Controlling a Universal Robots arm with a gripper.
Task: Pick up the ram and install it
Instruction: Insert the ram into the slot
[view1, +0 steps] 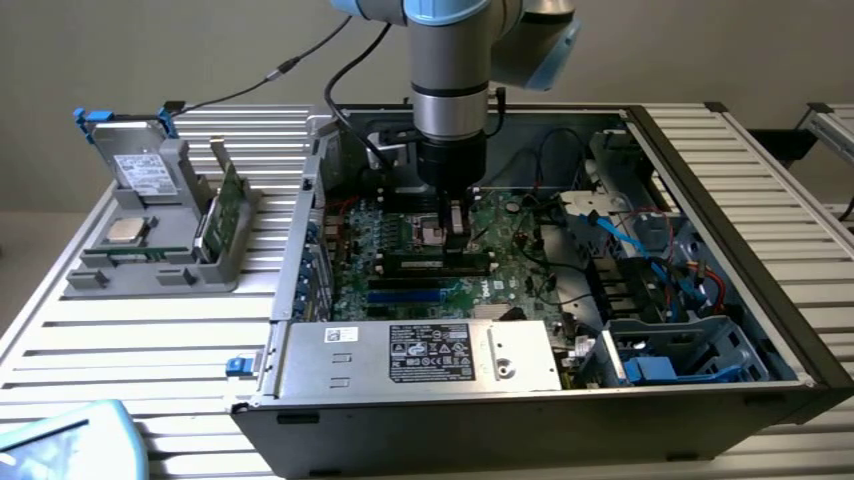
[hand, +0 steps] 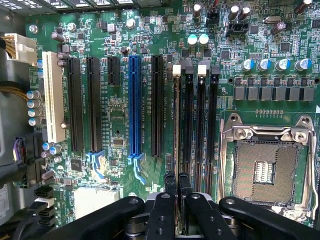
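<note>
My gripper (hand: 176, 179) hangs over the green motherboard (hand: 120, 125) inside the open computer case (view1: 721, 330). Its two black fingers (hand: 170, 186) are shut close together on the ram (hand: 176, 125). I see the ram edge-on as a thin strip, lined up along the memory slot nearest the expansion slots. Whether it is pressed fully into that slot I cannot tell. The neighbouring black memory slots (hand: 200, 125) hold nothing. In the exterior view the gripper (view1: 458, 238) reaches straight down to the memory slots (view1: 427, 265) at the board's middle.
An open processor socket (hand: 267, 170) lies beside the memory slots. The silver power supply (view1: 420, 355) and blue cables (view1: 641, 235) crowd the case. On the exterior view's left, a grey rack (view1: 147, 270) holds a silver processor (view1: 127, 230) and a green board (view1: 227, 200) on edge.
</note>
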